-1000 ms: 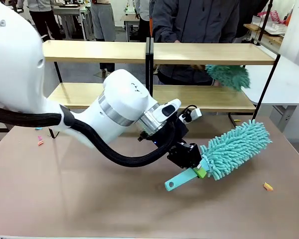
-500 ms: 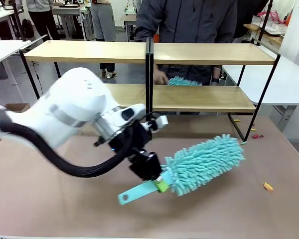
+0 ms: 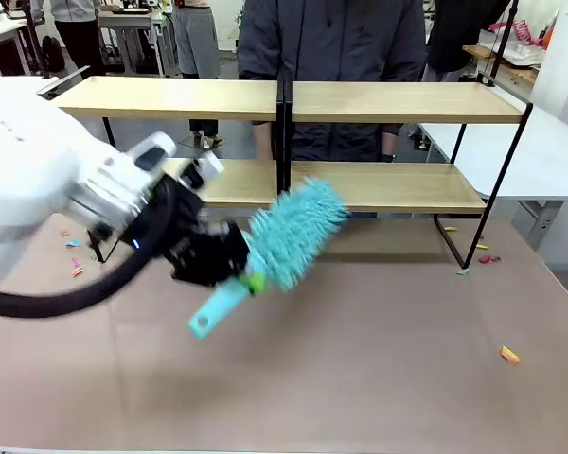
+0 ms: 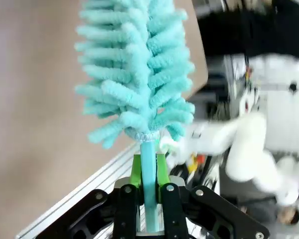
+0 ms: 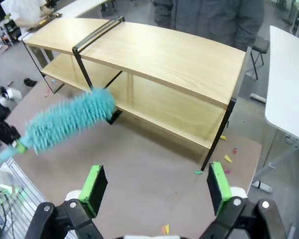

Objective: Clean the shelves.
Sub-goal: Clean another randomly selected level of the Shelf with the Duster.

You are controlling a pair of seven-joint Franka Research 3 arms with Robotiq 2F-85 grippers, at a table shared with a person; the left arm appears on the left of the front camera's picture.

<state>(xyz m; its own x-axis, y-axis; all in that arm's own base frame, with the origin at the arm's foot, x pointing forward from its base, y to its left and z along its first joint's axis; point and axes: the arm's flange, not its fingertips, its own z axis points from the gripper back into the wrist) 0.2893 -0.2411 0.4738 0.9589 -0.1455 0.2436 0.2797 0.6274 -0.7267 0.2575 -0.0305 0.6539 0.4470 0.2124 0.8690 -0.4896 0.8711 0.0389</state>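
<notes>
The shelves [image 3: 379, 102], a two-tier rack of light boards on a thin black frame, are set along the far edge of the brown table [image 3: 360, 378], with a black centre post [image 3: 284, 142] dividing them. A teal duster [image 3: 289, 232] is pinched by its handle in the left gripper [image 3: 229, 265], the green pads pressed together on the stem just below the fluffy head, as the left wrist view shows. The duster is held slanted, head raised toward the lower shelf [image 3: 388, 184] near the centre post, probably so the fibres can be swept along the board; contact cannot be told because of blur. The right gripper [image 5: 152, 189] is held above the table, jaws spread and empty, facing the rack from the right end. A person [image 3: 331, 43] is seen behind the shelves. Small coloured scraps [image 3: 508, 355] are scattered near the table's right edge and more by the rack's left leg. The centre post and the frame's legs are judged the likeliest obstacles to a sweep.
</notes>
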